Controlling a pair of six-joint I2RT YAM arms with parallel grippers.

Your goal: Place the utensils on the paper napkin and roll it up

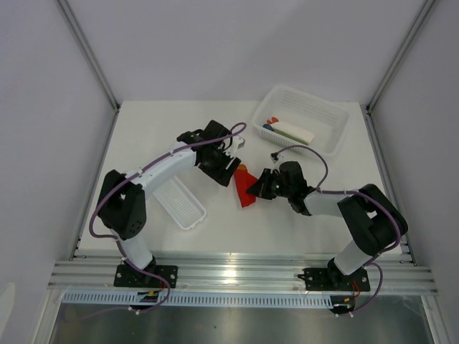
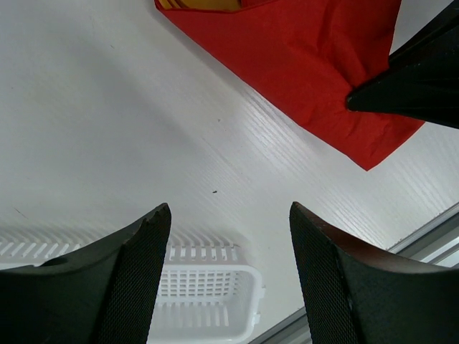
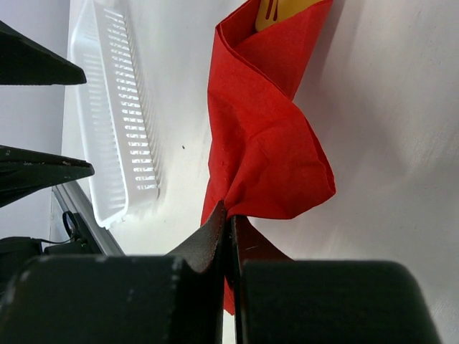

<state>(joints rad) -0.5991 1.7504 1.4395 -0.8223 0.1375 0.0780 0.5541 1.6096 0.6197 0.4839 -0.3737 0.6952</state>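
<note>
The red paper napkin [image 1: 246,189] lies folded over near the table's middle, wrapped around the orange utensils; only an orange tip [image 3: 283,8] pokes out of its far end. My right gripper [image 3: 229,215] is shut on a fold of the napkin [image 3: 269,154] and sits at its right side in the top view [image 1: 259,188]. My left gripper [image 2: 229,215] is open and empty, hovering over bare table just left of the napkin [image 2: 308,64]; in the top view it is at the napkin's upper left [image 1: 228,166].
A narrow white plastic tray [image 1: 179,203] lies left of the napkin, also seen under my left fingers [image 2: 208,301]. A white mesh basket [image 1: 305,118] with white, blue and green items stands at the back right. The table's front rail [image 1: 237,269] runs along the near edge.
</note>
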